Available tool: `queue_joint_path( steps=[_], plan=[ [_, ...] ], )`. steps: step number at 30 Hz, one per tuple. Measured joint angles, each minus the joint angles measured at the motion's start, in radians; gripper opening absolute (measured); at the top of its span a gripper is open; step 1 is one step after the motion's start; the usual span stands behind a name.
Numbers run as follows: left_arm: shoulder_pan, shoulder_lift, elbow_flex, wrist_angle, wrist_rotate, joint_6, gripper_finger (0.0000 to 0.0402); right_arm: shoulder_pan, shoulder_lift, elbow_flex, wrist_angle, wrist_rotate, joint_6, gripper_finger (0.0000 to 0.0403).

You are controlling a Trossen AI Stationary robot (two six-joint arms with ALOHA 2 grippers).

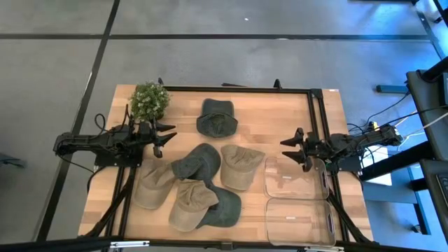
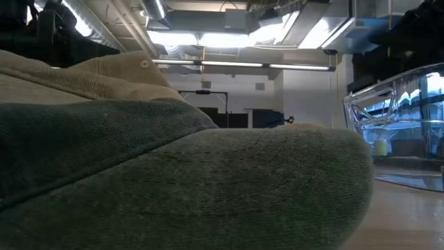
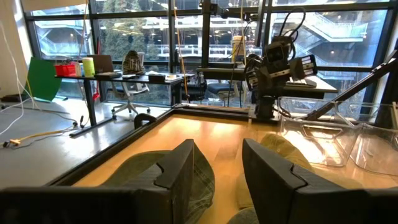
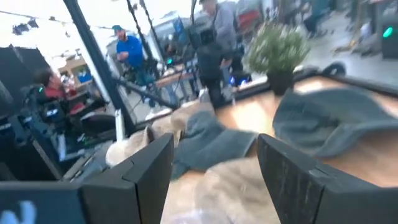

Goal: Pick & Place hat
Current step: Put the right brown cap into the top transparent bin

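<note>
On the wooden bench (image 1: 280, 119), six hats are recorded: one dark green hat (image 1: 216, 117) lies alone toward the far edge, well apart from the rest; a heap of five is found at the middle and near edge, made up of a grey-green hat (image 1: 197, 162), a tan hat (image 1: 240, 166) just beside it, a second tan hat (image 1: 155, 183) on the left, a third tan hat (image 1: 189, 204) overlapping a dark green hat (image 1: 224, 207) at the near edge. Two clear plastic bins (image 1: 294, 176) (image 1: 299, 221) are set at the right, both apparently without contents; a small potted plant (image 1: 149, 102) stands at the far left corner. Left gripper (image 1: 166, 138) is held above the bench beside the plant, jaws parted and nothing between them; right gripper (image 1: 288, 149) is held at the far corner of the nearer-to-centre bin, jaws likewise parted and unloaded. No hat is yet grasped, so the task is judged barely begun. Risks are noted as follows: because the heaped hats overlap, two may be lifted together or a neighbour dragged off the near edge; soft fabric may be pinched too shallowly and slip free in transit; a brim may be caught on the bin wall, so that the light bin is pushed or tipped; the plant may be knocked by the left arm, given how close it stands.
</note>
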Motion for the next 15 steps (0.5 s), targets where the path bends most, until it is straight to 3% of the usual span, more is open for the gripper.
queue_joint_path(
  steps=[5,10,15],
  plan=[
    [0.000,0.000,0.000,0.000,0.000,0.000,0.0132,0.000,0.000,0.000,0.123,0.137,0.049,0.0232],
    [0.000,0.000,0.000,0.000,0.000,0.000,0.0132,0.000,0.000,0.000,0.231,0.195,0.048,0.0240],
    [0.000,0.000,0.000,0.000,0.000,0.000,0.0132,-0.006,0.000,0.007,0.328,0.395,-0.021,0.0245]
  ],
)
